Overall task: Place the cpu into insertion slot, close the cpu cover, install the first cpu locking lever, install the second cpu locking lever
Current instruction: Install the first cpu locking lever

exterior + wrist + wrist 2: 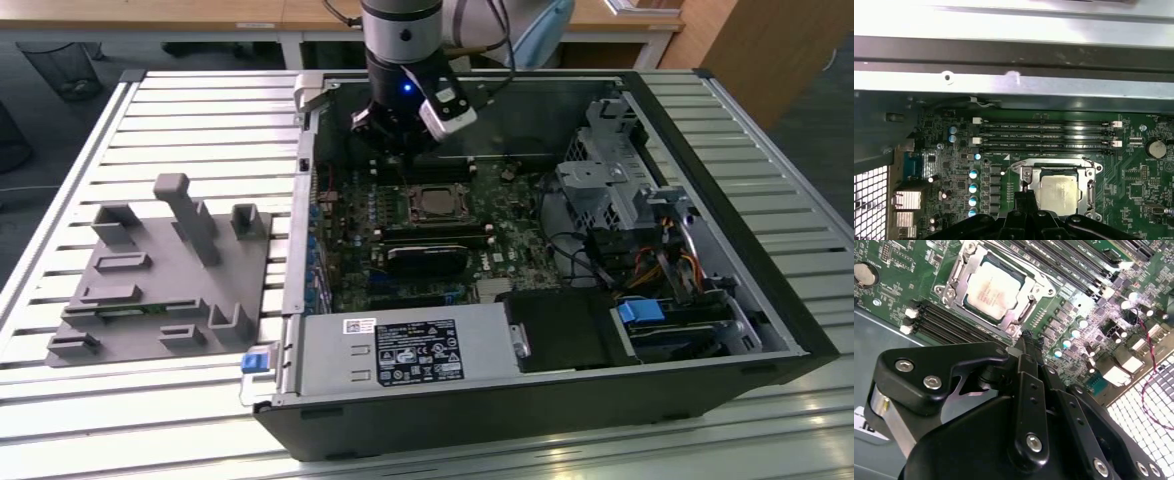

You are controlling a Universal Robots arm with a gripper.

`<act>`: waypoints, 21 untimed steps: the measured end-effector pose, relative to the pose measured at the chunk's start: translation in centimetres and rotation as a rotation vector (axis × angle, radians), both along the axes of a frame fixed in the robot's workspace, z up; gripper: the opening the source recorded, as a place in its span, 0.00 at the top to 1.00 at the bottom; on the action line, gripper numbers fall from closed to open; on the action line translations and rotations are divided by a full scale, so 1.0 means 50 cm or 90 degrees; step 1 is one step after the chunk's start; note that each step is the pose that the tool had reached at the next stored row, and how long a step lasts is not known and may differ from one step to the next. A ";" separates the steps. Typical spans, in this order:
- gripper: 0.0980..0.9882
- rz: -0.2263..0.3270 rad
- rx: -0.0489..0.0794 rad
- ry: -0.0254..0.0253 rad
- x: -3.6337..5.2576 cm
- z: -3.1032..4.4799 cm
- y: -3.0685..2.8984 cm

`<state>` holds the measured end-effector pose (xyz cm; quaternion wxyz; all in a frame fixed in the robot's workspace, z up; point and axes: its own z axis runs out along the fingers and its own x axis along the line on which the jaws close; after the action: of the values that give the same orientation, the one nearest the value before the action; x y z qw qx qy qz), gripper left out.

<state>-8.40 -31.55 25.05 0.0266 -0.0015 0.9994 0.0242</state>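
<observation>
My hand [1027, 340], black, fingers together, hangs near flat silvery sq. cpu [990, 286], framed by thin metal cpu cover [955, 290] on green mobo [1094, 315].

The exterior view looks down on the computer case [534, 425], while both wrist views (far nearer) share the cpu [991, 290] [1058, 192].

We can read little print here. The black-and-white label [416, 352] on the grey power supply box [331, 368] carries lettering too small to make out, as does the small white sticker [358, 325] beside it. Faint marks on the cpu [991, 287] and the memory slots [1044, 135] are illegible.
</observation>
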 end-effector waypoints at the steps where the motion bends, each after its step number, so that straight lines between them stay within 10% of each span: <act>1: 0.99 0.000 0.000 -0.0007 -0.003 0.000 0.000; 21: 0.99 0.000 0.001 -0.0023 -0.025 0.001 0.000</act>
<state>-9.65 -31.55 25.09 0.0284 -0.0016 0.9993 0.0249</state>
